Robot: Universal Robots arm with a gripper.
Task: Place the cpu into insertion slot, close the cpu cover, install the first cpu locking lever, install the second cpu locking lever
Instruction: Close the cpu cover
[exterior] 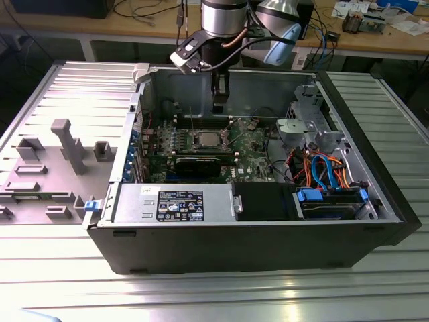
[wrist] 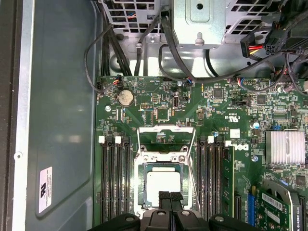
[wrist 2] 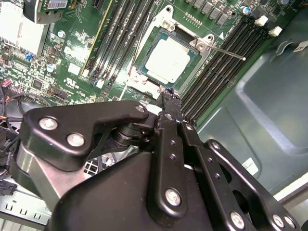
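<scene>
Already cpu (wrist: 163,184) in insertion slot (wrist: 140,185), fingers (wrist: 165,199) together

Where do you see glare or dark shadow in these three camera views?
Exterior view: bright streaks glare off the ribbed table, while the inside of the case sits dim. Second wrist view: the cpu top is washed out near-white. First wrist view: a soft sheen lies on the case wall.
</scene>
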